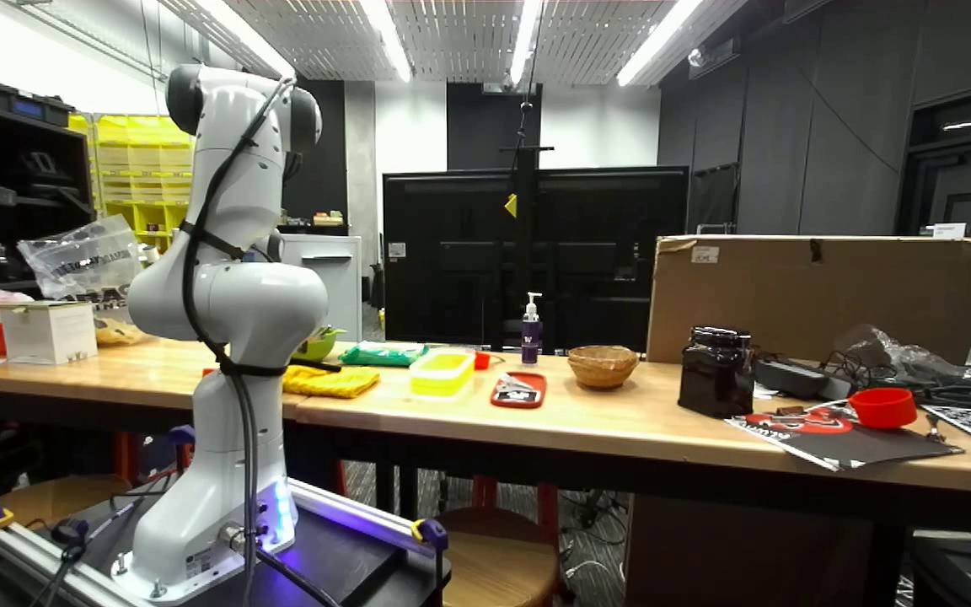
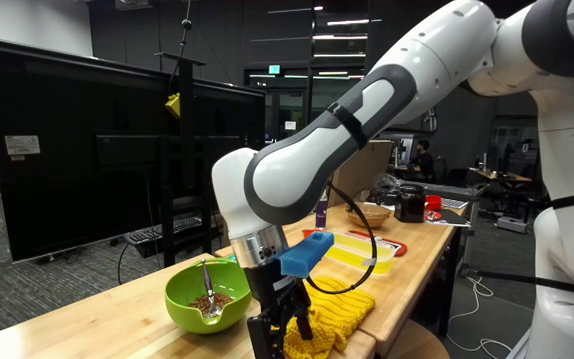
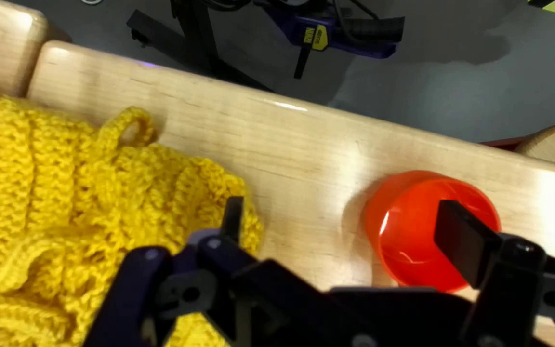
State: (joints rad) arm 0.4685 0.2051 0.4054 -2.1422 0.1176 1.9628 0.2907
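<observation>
Nearest the camera in an exterior view: white-and-grey jointed robot arm point(image 2: 292, 179), extending from the upper right of the frame to the lower centre. Long light-wood table point(image 2: 112, 309) runs from lower left towards the right of that frame. Yellow ribbed knitted cloth point(image 3: 65, 193) lies bunched on the table, filling the left of the wrist view. Glossy green round bowl point(image 2: 192, 319) stands lower left of centre in an exterior view. Black two-finger gripper point(image 3: 350, 231) is released, fingers spread wide; one fingertip overlaps the cloth's edge, contact unclear. Smooth red round cup point(image 3: 403, 231) sits on the table, right of centre in the wrist view, partly hidden by the other fingertip. Dark-handled silver utensil point(image 2: 209, 285) leans in the bowl among small brown pellets point(image 2: 223, 299).
</observation>
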